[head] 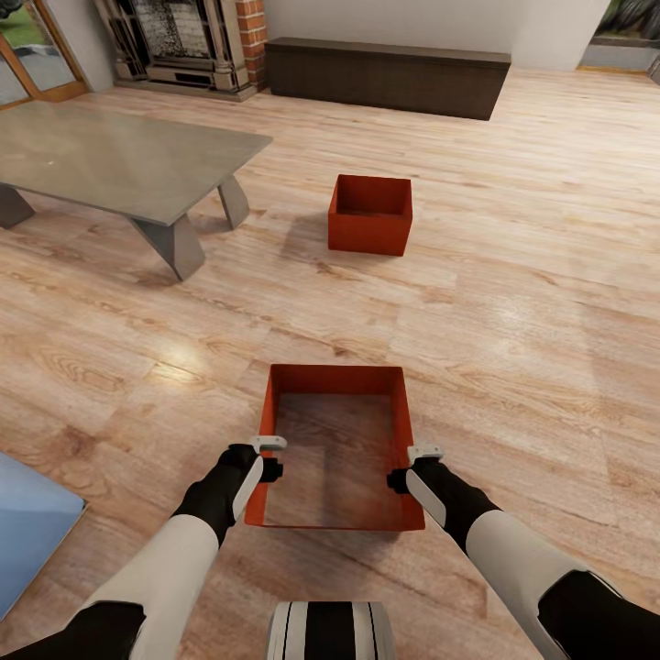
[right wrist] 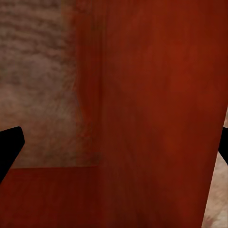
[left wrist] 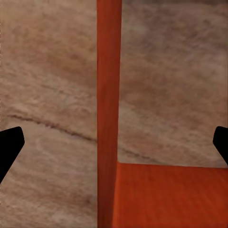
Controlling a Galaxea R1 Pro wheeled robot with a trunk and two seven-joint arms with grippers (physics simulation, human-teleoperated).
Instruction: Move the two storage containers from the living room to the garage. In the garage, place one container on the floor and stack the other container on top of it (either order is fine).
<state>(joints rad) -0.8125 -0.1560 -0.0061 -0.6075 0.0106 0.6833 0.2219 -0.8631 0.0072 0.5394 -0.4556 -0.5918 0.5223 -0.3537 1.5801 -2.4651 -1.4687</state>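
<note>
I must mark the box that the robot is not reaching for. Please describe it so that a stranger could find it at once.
Start at the long dark cabinet against the far wall, then come forward over the wooden floor to just right of the grey table. The far box stands there alone. Unlike its red-orange twin, the near box, no arm flanks it.

Two storage containers, a near one [head: 335, 380] and a far one [head: 370, 229], one grey table [head: 110, 160], one dark cabinet [head: 385, 78] (both containers lidless).

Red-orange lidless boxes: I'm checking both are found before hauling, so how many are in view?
2. One red-orange lidless box sits on the wood floor between both grippers; the other stands farther ahead, right of the grey table.
</note>
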